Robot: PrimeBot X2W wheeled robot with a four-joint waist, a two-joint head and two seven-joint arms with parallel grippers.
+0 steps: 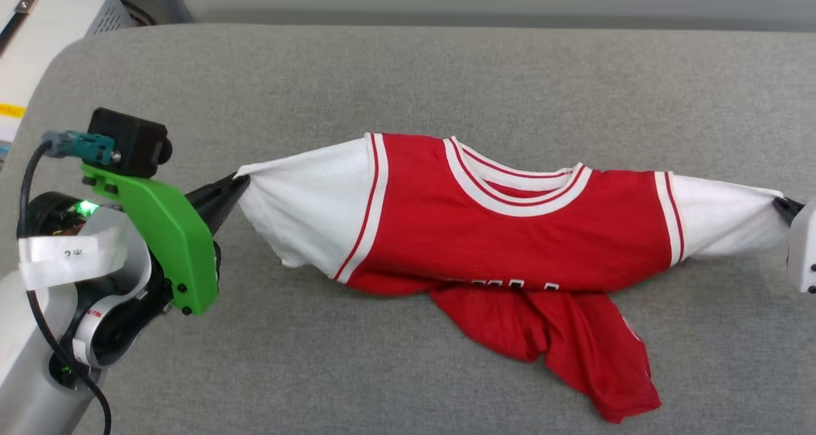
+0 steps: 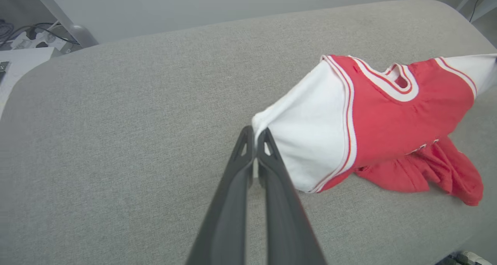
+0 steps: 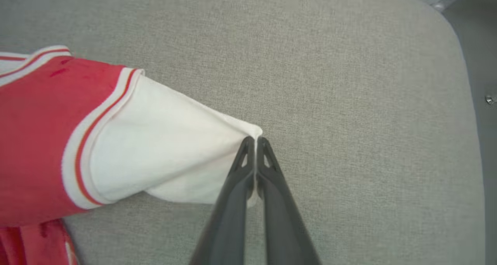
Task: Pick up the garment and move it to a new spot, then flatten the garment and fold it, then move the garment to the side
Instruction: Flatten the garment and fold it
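There is one garment (image 1: 510,243), two grippers and one grey padded surface (image 1: 446,71). The garment has two white sleeves, one striped collar and one red body.

The garment is stretched between the two grippers, collar side up. The left gripper (image 1: 237,178) has its two dark fingers pressed together on the tip of one white sleeve. In the left wrist view the cloth is pinched right at the fingertips, and the shirt runs away from them to the upper right. The right gripper (image 1: 781,204) is likewise clamped on the tip of the other white sleeve. In the right wrist view that sleeve spreads leftward from the fingertips, widening to the red-and-white trim. Between the grippers the chest is pulled taut. The lower red part sags onto the grey surface in a crumpled heap, nearer the right gripper than the left.

Along the fold where the chest turns under, only the tops of white-outlined dark letters show, and they cannot be read. A white tag (image 1: 60,253) on the left wrist, beside a green bracket (image 1: 166,231), carries what looks like a "2" and another mark too small to make out.
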